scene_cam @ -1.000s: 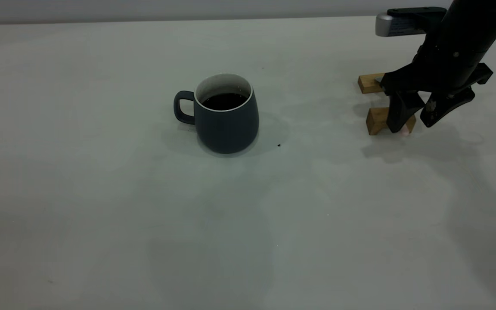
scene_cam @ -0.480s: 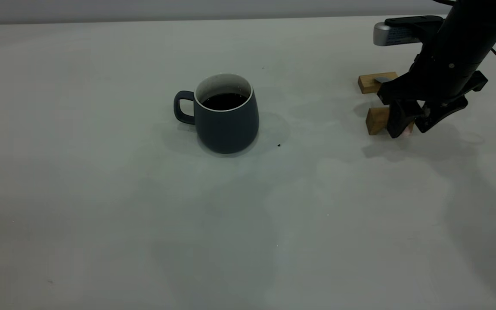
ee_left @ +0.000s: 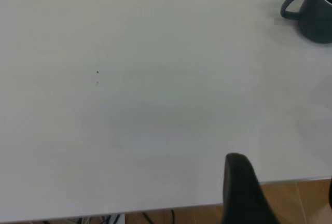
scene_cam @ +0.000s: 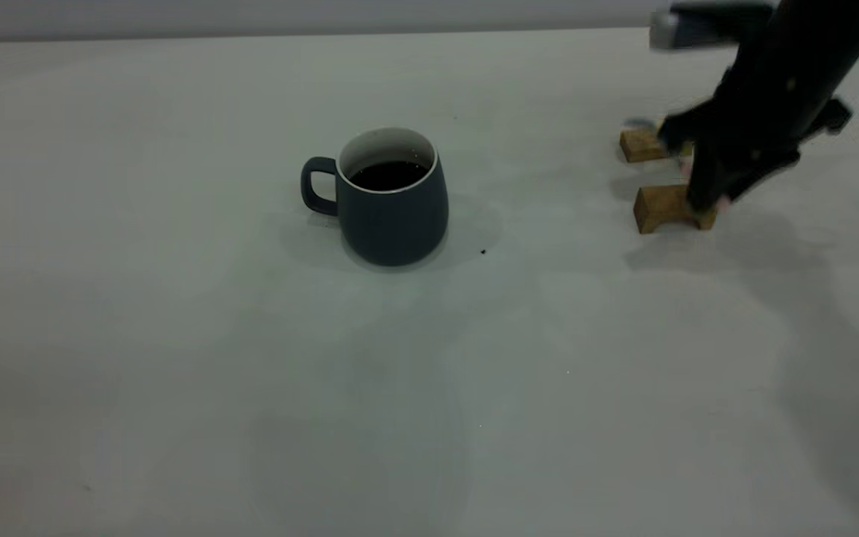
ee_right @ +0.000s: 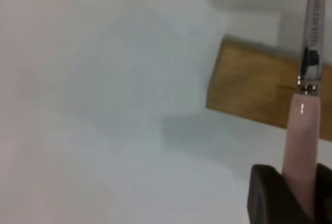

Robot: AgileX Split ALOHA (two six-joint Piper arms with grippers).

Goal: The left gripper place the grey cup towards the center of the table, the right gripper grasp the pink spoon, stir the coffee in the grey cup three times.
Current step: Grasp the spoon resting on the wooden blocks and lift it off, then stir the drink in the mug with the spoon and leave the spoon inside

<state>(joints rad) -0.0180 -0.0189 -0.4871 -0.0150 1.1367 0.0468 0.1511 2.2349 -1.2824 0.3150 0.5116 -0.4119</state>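
Left gripper (ee_left: 244,193) parked off the table's near-left edge, seen only in the left wrist view: one dark finger over the edge, wood floor below. Open. Absent from the exterior view.

Table (scene_cam: 176,335) pale grey-white, a few dark specks on it.

Grey cup (scene_cam: 392,198) upright around mid-table, somewhat toward the far edge, free of both grippers. Loop handle toward the left edge. White inside, thin white rim. Coffee (scene_cam: 388,175) dark and smooth, level well below the rim. Small dark speck on the table just right of the cup's base. Cup also at the frame edge in the left wrist view (ee_left: 311,11), well apart from the left finger.

Two tan wooden blocks toward the far-right corner: far block (scene_cam: 642,145), near block (scene_cam: 664,209), near each other, not touching.

Right gripper (scene_cam: 709,198) blurred, tilted down over the blocks, tips at the near block's right end. Fingers (ee_right: 270,198) clamped together on the pink spoon (ee_right: 302,146), pale pink handle pinched between them. Metal neck extends away past the tips, across a wooden block (ee_right: 254,89). Spoon's bowl out of frame in the right wrist view. Touching the block or raised above it: cannot tell. In the exterior view the grey bowl shows by the far block, with faint pink bits of handle at the fingers.

Right arm black, coming in from the far-right corner, silver-grey module at top.
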